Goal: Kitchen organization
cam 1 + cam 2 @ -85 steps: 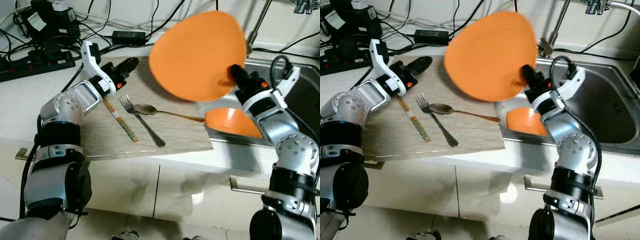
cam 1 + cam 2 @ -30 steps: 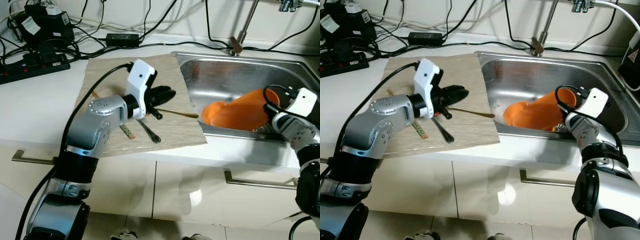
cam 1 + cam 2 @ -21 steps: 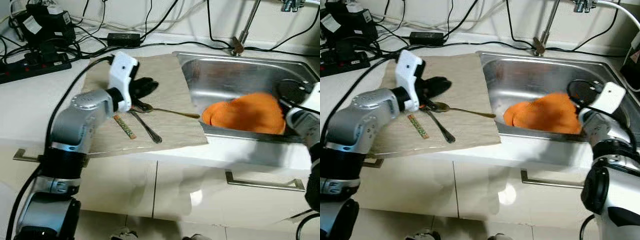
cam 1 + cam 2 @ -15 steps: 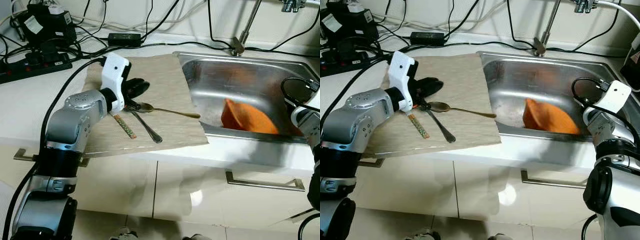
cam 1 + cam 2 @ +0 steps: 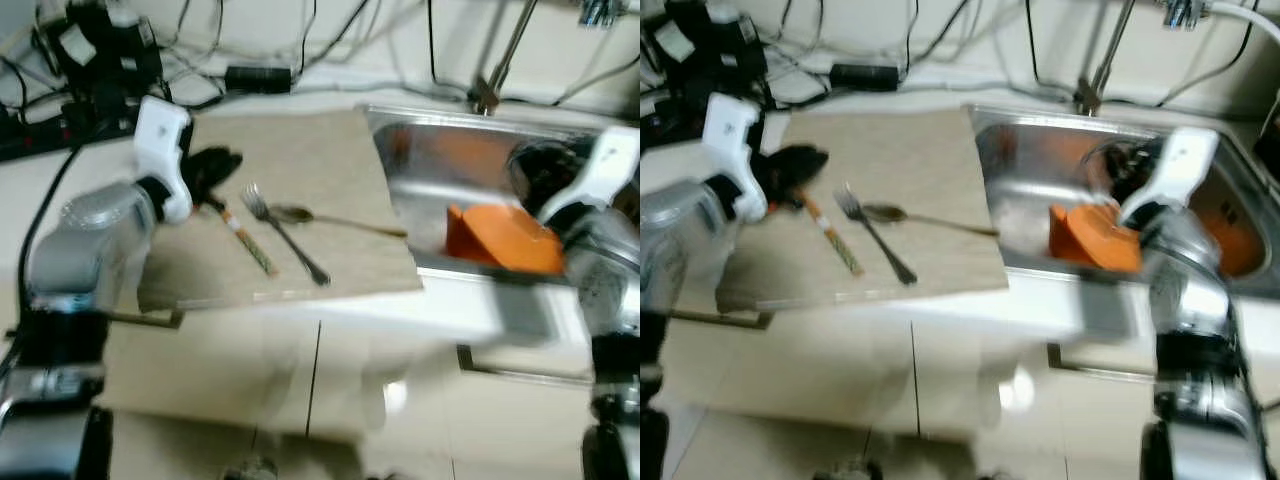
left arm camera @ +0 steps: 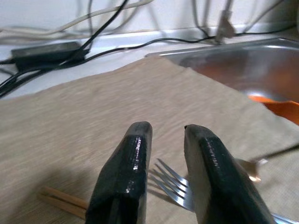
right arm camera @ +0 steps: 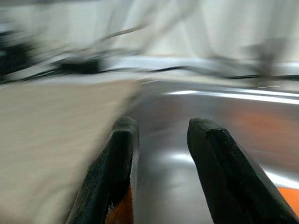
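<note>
Since half a second ago the right gripper (image 5: 1130, 165) has been moving in toward the orange plate (image 5: 500, 238), and the left gripper (image 5: 212, 165) has been pulling back toward 9 o'clock on the mat. The orange plate is now lying tilted in the sink (image 5: 440, 160), near its front wall, with nothing holding it. The right gripper is hovering over the basin just behind the plate, its fingers (image 7: 114, 168) spread apart and gripping nothing. At 9 o'clock from the sink, the fork (image 5: 285, 245), spoon (image 5: 335, 220) and chopsticks (image 5: 245, 240) are lying on the beige mat (image 5: 300, 160) covering the surface (image 5: 45, 185). The left gripper is hanging over the mat's far left part, its fingers (image 6: 126, 182) slightly parted and empty.
</note>
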Available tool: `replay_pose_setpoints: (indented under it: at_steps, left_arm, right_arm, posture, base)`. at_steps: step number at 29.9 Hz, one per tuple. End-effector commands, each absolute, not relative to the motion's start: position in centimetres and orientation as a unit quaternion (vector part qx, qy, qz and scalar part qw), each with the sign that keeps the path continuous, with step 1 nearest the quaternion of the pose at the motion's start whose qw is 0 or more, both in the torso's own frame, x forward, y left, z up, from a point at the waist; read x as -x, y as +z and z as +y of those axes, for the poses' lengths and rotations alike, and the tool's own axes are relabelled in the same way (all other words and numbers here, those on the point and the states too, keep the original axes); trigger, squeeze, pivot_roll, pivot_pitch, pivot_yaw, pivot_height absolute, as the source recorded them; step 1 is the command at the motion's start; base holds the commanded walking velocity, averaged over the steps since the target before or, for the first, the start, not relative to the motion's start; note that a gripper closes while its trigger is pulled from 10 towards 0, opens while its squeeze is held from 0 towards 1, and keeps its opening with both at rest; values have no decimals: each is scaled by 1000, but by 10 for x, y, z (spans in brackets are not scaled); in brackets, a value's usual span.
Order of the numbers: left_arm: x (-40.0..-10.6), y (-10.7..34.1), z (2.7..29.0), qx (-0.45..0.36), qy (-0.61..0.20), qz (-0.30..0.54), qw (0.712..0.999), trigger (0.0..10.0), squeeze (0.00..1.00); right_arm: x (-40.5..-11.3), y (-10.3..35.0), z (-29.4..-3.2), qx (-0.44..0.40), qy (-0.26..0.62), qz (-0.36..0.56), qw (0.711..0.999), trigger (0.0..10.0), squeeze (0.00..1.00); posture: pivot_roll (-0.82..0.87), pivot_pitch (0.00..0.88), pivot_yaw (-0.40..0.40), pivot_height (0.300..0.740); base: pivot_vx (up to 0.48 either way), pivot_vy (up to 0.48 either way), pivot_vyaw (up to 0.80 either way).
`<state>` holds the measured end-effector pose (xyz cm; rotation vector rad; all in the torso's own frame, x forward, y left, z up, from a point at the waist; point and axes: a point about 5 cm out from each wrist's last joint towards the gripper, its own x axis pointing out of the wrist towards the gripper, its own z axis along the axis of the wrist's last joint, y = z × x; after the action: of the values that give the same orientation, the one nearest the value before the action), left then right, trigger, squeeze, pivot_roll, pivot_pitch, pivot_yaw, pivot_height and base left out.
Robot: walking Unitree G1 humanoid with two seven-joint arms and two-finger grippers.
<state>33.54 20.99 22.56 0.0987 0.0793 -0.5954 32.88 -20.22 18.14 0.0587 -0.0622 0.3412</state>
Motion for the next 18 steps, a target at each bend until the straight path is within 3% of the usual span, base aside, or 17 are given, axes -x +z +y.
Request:
replay_pose_setpoints:
  at_steps: [1,9,17,18]
  left_arm:
    - [-332,226,208,-73,-312,41,946,10000,1000]
    - [-318,221,209,-65,-331,31,941,10000,1000]
    - [-321,217,210,-65,-273,29,959,10000,1000]
    - [-321,217,210,-65,-273,29,959,10000,859]
  right_arm:
    - [-321,200,-191,-11,222,-62,973,10000,0]
    - [-298,199,-167,3,281,-60,958,10000,0]
    - [-307,190,-158,22,330,-8,944,10000,0]
    - [-310,189,-159,29,325,-4,945,10000,0]
  posture:
    - [-13,37,-13,740]
    - [17,6,-53,740]
    - [28,22,-78,740]
    - [32,31,-76,740]
  base:
    - [0,0,0]
    - [0,0,0]
    - [0,0,0]
    - [0,0,0]
